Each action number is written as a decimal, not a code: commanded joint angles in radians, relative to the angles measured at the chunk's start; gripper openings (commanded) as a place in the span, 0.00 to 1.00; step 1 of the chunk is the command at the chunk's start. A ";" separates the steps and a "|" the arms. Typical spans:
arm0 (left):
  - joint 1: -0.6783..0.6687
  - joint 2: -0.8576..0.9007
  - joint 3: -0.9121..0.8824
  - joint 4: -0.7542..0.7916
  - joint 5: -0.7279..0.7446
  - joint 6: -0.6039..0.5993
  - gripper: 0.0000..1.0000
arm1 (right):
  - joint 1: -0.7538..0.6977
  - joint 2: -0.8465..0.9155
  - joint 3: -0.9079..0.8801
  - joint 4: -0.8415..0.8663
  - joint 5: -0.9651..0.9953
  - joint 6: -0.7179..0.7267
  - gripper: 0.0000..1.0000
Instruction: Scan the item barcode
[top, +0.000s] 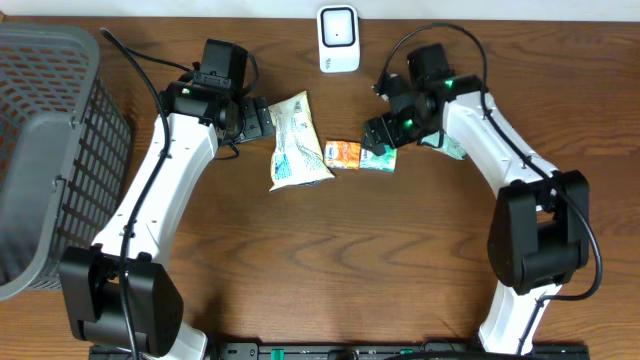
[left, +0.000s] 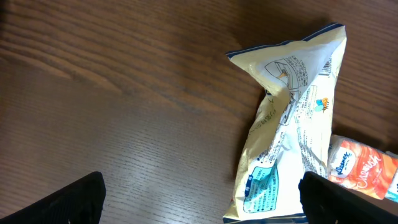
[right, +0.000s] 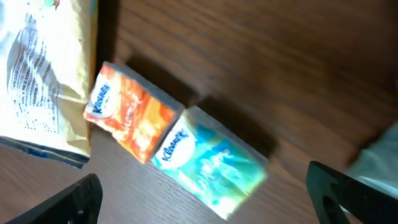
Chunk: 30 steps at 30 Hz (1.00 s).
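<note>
A cream snack bag (top: 298, 140) lies at the table's middle, with an orange tissue pack (top: 344, 153) and a teal tissue pack (top: 380, 158) just to its right. The white barcode scanner (top: 339, 38) stands at the far edge. My left gripper (top: 262, 118) hovers open beside the bag's left edge; in the left wrist view the bag (left: 292, 124) reaches between its spread fingers (left: 68, 202), and nothing is gripped. My right gripper (right: 205, 199) is open above the teal pack (right: 214, 165), with the orange pack (right: 130, 121) beside it.
A grey mesh basket (top: 40, 150) fills the left side of the table. A pale green packet (top: 450, 148) lies partly under the right arm. Bare wood stretches across the near half of the table.
</note>
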 joint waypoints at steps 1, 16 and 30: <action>0.003 0.000 -0.001 -0.003 -0.002 -0.002 0.98 | -0.010 -0.027 0.039 -0.026 0.140 0.008 0.99; 0.003 0.000 -0.001 -0.003 -0.002 -0.002 0.98 | -0.022 -0.027 0.058 0.004 0.325 0.087 0.99; 0.003 0.000 -0.001 -0.003 -0.002 -0.002 0.98 | -0.106 -0.018 0.079 0.235 0.391 0.483 0.99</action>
